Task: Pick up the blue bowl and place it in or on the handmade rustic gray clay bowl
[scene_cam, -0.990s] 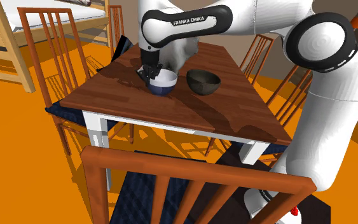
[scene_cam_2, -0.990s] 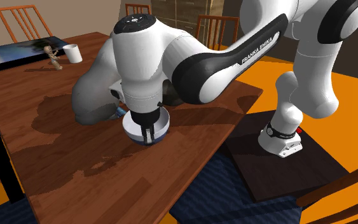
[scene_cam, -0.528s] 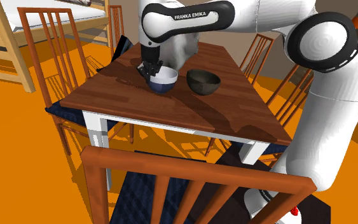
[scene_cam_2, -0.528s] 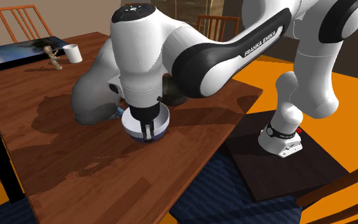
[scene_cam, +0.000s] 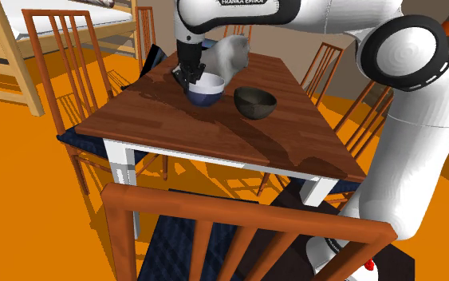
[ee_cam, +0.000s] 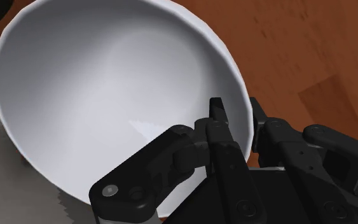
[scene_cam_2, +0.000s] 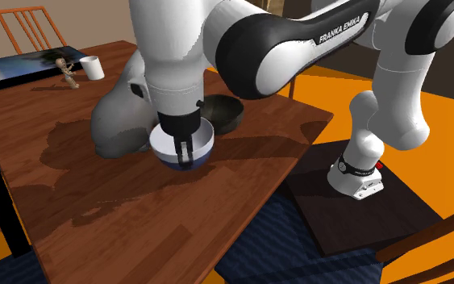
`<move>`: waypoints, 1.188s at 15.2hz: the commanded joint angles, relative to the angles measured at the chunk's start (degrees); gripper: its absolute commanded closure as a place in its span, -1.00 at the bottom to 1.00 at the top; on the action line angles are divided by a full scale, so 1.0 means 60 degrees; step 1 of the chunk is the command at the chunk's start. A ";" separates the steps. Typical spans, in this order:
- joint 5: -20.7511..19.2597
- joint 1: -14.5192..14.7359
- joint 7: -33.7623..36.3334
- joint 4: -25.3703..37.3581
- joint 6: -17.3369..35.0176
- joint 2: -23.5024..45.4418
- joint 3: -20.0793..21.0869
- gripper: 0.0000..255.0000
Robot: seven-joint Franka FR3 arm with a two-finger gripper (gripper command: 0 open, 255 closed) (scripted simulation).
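**Item:** blue bowl (scene_cam_2: 183, 144), white inside, blue outside.

**Location:** it hangs from the end effector (scene_cam_2: 185, 153), apparently just clear of the counter (scene_cam_2: 136, 234), with its shadow lying beneath it. In the second exterior view it sits just left of the grey clay bowl (scene_cam_2: 223, 113).

**Hold:** the end effector is clenched on the bowl's rim, with one finger inside the wall and one outside, as the wrist view shows.

**Hazards (judged):**
- The grip takes the rim at a single spot, so the bowl's weight hangs to one side. A quick sideways carry could make it swing, tilt or slide out of the fingers.
- A pale grey lump (scene_cam_2: 120, 129) stands just beside the bowl on the second exterior view's left. A swing that way could knock it.
- The clay bowl looks similar in breadth to the blue one, so full nesting is doubtful. Lowered off-centre, the blue bowl could catch the rim, tip over or shove the clay bowl along the counter.
- Letting go too high would likely make it bounce or roll off.

**Containers, left to right in the second exterior view:**
- White mug (scene_cam_2: 93, 68), at the counter's far end beside a small figurine (scene_cam_2: 70, 71). Its contents cannot be told.
- Blue bowl: empty, with a smooth white interior in the wrist view.
- Grey clay bowl: dark and upright on the counter. Nothing is seen in it from the shoulder view.
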 commanded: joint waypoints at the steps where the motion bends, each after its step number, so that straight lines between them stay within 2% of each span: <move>1: 0.0002 0.0016 -0.0027 0.0274 -0.0254 0.0018 0.0005 1.00; 10: -0.0034 0.0124 -0.0147 0.1751 -0.1508 0.0241 0.0024 1.00; 18: -0.0159 0.0305 -0.0252 0.3499 -0.2787 0.0713 0.0032 1.00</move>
